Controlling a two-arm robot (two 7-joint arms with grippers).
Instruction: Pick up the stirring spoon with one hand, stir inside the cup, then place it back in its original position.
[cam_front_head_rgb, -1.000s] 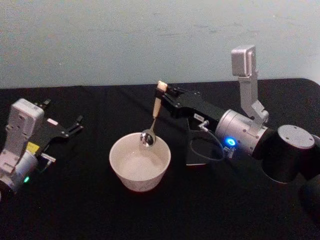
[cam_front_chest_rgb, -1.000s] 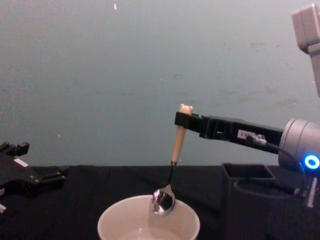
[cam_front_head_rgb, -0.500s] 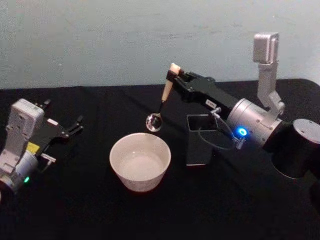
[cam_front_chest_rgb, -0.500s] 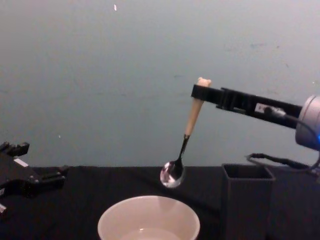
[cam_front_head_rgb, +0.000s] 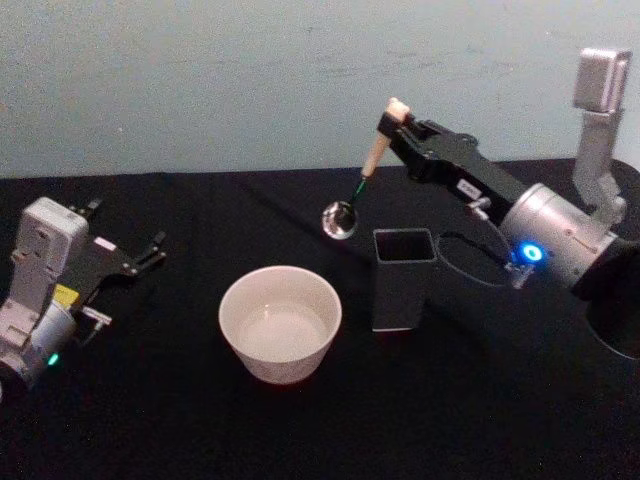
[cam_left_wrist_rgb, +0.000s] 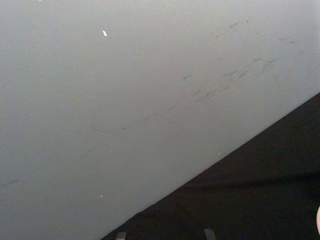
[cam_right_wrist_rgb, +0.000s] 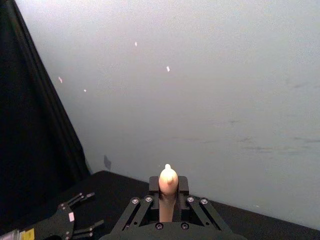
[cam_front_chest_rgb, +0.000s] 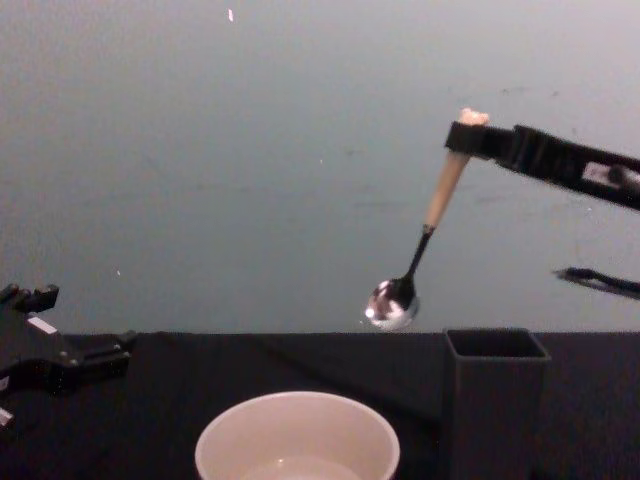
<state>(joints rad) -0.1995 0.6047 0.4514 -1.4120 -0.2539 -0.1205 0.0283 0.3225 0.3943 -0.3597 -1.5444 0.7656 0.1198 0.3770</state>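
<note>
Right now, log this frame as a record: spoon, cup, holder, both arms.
stirring spoon: gripped near the handle top, tilted, bowl hanging in the air, touching nothing
cup: upright on the table, to the holder's left
holder: upright, spoon not in it
right pincer: shut on the stirring spoon, raised
left pincer: open, parked at the table's left

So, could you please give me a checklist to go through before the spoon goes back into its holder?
1. Right gripper shut on the stirring spoon handle: ok.
2. Spoon bowl clear of the cup: ok.
3. Bowl above the holder opening: not ok, it hangs toward the cup's side.
4. Spoon upright: not ok, tilted.
5. Holder upright, opening free: ok.
6. Left gripper parked apart, at left: ok.
</note>
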